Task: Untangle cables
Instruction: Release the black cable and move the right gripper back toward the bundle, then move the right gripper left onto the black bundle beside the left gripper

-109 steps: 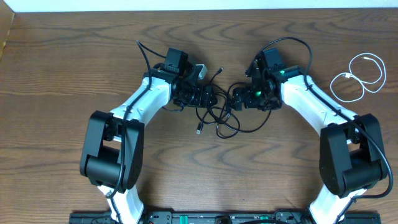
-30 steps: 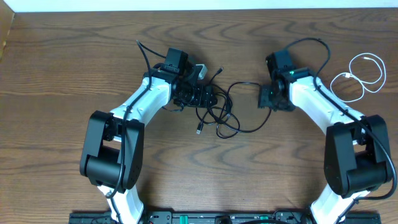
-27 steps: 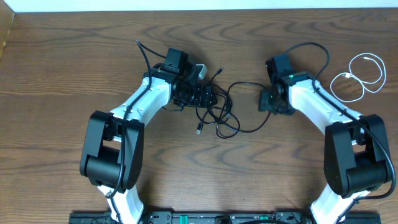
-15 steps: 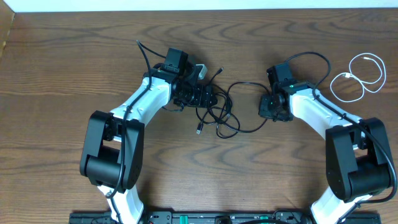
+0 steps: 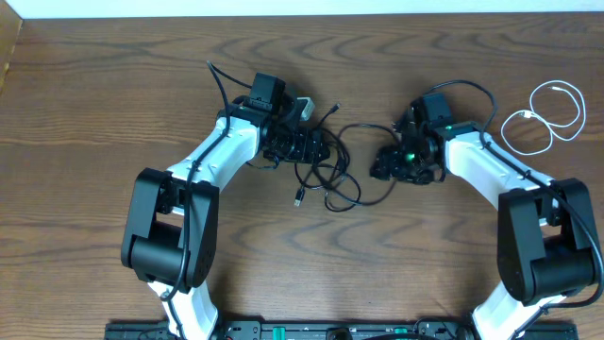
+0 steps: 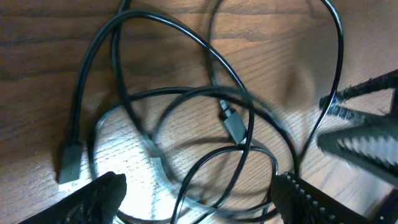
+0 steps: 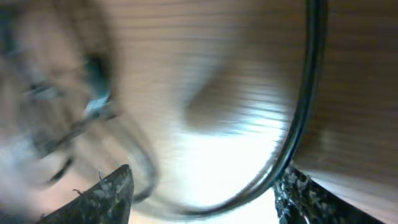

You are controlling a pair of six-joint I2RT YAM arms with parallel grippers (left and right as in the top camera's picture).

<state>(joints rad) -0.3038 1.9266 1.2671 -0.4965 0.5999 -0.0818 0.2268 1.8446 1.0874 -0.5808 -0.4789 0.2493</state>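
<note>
Tangle: black cables knotted mid-table, between both grippers.
White cable: coiled far right, well apart from the knot; looks already sorted.
Left gripper: fingers spread wide, empty, hanging over the loops, probably to pin them.
Right gripper: blurred view, fingers apart, one black strand curving between them, not pinched.
Likely intent: left anchors, right draws a loop out.

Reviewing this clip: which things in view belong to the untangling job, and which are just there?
Part of the job:
- black cables, tangled together mid-table between the two arms
- white cable, coiled by itself beside the right arm

Just there:
- wooden table
- thick black wires fixed to the arms
</note>
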